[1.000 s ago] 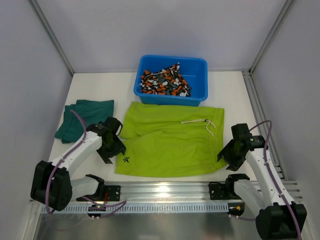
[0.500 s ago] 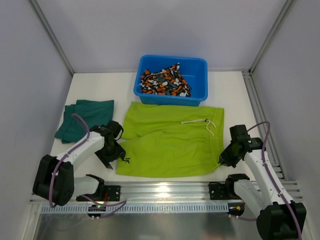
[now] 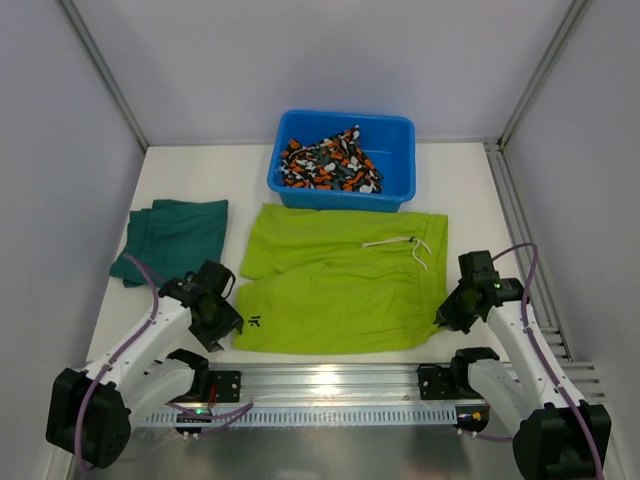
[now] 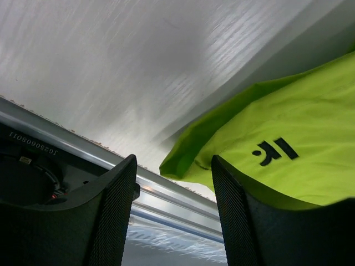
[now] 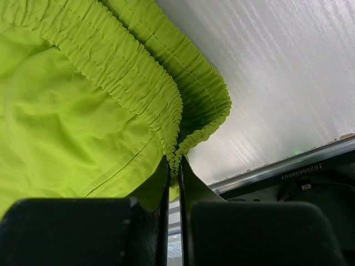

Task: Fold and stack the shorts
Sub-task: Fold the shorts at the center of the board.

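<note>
the left gripper (image 3: 220,322) has pulled back toward its own base and no longer sits over the leg of the lime yellow-green cloth shorts (image 3: 340,295). the near left hem corner, clear of the fingers a second ago, now shows in the gap between them, just beyond their tips and untouched in the left wrist view. the jaws have narrowed a little but remain apart. the right gripper (image 5: 173,166), whose jaws gaped a second ago, has closed. its fingers (image 5: 249,233) now pinch the gathered corner of the elastic waistband (image 5: 166,94) between their tips. it has also edged in from beside the cloth onto that corner.
</note>
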### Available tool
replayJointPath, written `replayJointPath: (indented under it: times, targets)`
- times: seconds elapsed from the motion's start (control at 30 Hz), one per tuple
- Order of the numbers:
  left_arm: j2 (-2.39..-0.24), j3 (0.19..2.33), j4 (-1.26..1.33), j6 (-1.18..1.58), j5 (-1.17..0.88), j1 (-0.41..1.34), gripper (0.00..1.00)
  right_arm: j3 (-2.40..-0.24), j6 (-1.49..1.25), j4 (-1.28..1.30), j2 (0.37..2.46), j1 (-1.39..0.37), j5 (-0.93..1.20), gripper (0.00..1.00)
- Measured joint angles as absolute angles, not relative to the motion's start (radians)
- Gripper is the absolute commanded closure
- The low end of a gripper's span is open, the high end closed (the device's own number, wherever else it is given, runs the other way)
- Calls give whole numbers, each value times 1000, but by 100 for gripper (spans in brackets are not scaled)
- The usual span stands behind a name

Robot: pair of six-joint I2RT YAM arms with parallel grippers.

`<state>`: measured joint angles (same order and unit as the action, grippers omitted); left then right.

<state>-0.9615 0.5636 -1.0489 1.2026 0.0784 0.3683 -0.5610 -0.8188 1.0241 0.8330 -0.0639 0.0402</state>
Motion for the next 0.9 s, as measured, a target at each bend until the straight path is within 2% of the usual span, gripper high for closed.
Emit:
replayJointPath:
  times: [0.17,0.27,0.33,0.37,0.5,0.7,0.9]
  targets:
    - [-973,439,-967,1224,-23,376,43,-561,-815,1016,833,-64,42,96]
    - [-980,438,-953,1228,-59,386,46,-561,-815,1010,834,-64,44,96]
    - [-980,438,-942,1232,-71,392,54,-561,-815,1003,834,-64,47,96]
    - [-975,438,-934,1232,-72,393,66,-561,-815,1001,833,-64,47,96]
    - [-903,445,-928,1248,-30,397,100,-562,-814,1000,828,-64,48,96]
    - [-739,556,-999,1257,63,399,100,-632,-802,1045,796,-64,39,96]
    - [-716,779,-1121,1250,160,399,100,-797,-789,1112,720,-65,-24,96]
